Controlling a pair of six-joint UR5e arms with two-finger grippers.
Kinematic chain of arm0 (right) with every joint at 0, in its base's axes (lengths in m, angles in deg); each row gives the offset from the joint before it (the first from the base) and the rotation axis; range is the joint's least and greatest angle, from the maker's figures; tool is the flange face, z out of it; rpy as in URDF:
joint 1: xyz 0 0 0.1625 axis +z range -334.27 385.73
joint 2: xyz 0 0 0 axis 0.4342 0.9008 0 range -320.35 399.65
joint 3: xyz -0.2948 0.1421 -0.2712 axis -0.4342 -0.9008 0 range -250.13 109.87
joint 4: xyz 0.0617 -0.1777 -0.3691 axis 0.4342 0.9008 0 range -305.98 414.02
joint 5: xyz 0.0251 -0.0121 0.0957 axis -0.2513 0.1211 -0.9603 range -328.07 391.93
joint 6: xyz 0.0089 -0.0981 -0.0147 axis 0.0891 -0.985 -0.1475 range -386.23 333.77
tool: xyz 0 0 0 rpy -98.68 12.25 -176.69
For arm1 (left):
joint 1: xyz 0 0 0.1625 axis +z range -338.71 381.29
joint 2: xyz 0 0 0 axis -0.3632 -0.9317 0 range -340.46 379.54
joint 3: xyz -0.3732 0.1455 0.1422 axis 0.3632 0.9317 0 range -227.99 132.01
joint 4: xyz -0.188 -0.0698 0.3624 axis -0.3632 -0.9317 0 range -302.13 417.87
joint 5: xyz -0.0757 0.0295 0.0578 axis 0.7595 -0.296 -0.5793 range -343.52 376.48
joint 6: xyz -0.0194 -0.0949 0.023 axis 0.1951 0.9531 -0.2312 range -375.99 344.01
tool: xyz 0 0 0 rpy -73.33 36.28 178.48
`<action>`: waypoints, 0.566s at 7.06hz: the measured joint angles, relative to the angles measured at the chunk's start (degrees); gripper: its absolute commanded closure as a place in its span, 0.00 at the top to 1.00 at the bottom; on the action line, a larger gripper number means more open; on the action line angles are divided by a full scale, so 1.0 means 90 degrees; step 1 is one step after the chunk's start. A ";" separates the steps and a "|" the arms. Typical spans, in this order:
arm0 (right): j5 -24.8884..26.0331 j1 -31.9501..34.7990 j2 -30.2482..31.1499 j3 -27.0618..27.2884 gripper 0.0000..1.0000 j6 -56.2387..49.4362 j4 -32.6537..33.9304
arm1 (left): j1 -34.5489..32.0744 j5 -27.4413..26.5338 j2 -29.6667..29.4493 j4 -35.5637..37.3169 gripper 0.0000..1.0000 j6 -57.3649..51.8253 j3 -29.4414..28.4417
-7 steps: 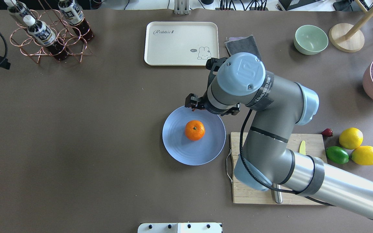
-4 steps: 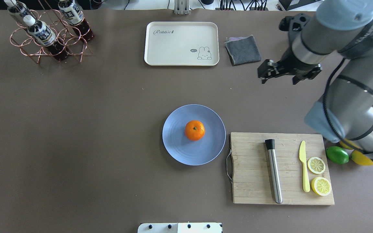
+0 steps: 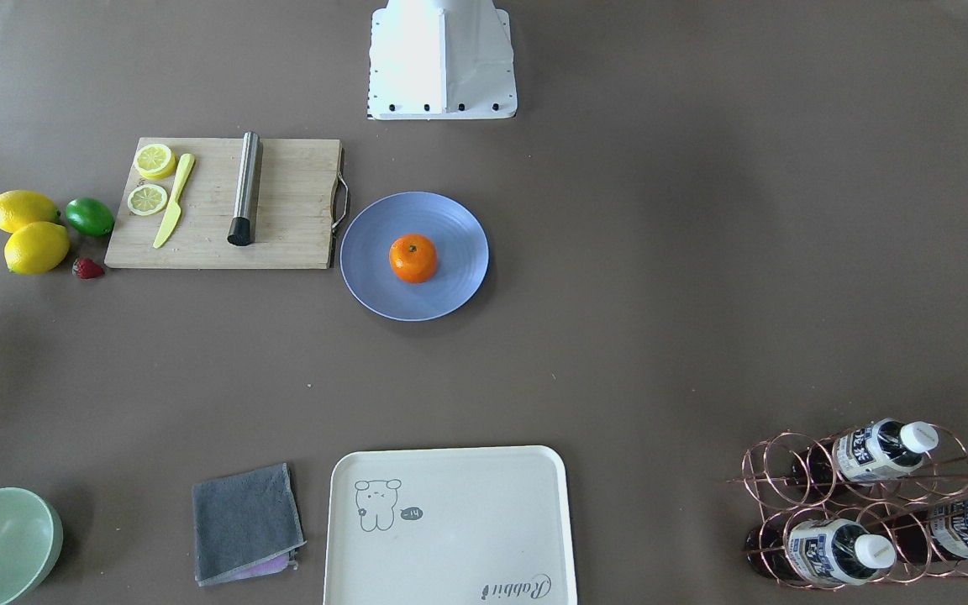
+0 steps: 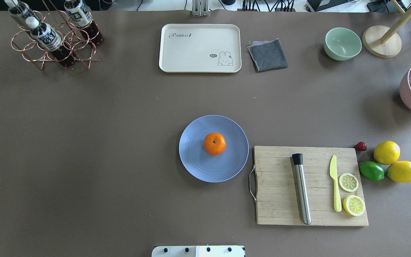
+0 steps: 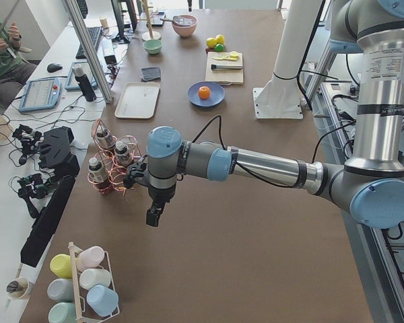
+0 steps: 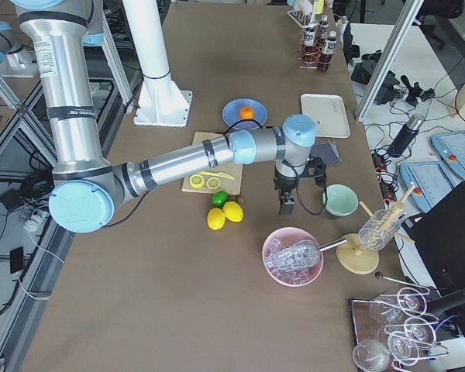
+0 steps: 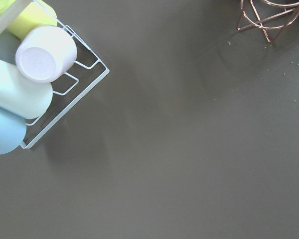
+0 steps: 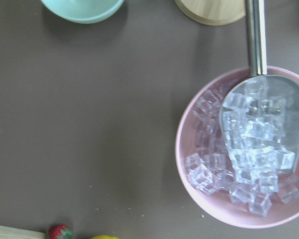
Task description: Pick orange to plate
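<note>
The orange (image 4: pixel 214 143) rests near the middle of the light-blue plate (image 4: pixel 198 166), stem dimple up, with nothing touching it; the front-facing view shows the orange (image 3: pixel 412 257) on the plate (image 3: pixel 455 220) too. Neither arm appears in the overhead view. My left gripper (image 5: pixel 153 217) hangs over bare table beside the bottle rack, far from the plate. Near the pale-green bowl and the pink ice bowl hangs my right gripper (image 6: pixel 284 206), also far from the plate. I cannot tell whether either is open or shut.
A wooden cutting board (image 4: pixel 280 210) with a steel muddler, yellow knife and lemon slices lies right of the plate. Beyond it lie two lemons (image 4: pixel 386 152), a lime (image 4: pixel 371 171) and a strawberry. A cream tray (image 4: pixel 199 48), grey cloth (image 4: pixel 268 54), green bowl (image 4: pixel 342 43) and bottle rack (image 4: pixel 54 39) line the far side.
The right arm pulled away from above the plate, swung right and left the overhead view. The orange stayed in place on the plate.
</note>
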 measured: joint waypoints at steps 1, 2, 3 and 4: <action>-0.0027 0.0237 0.0202 -0.0180 1.00 -0.0249 -0.0017 | -0.0096 0.0007 0.0021 0.0103 0.98 -0.0057 -0.0040; -0.0030 0.0361 0.0323 -0.0293 1.00 -0.0320 -0.0033 | -0.0154 0.0012 0.0065 0.0126 0.98 -0.0075 -0.0068; -0.0019 0.0431 0.0387 -0.0339 1.00 -0.0325 -0.0039 | -0.0183 0.0015 0.0126 0.0117 0.98 -0.0080 -0.0090; 0.0004 0.0495 0.0411 -0.0342 1.00 -0.0322 -0.0044 | -0.0190 0.0016 0.0155 0.0107 0.98 -0.0085 -0.0102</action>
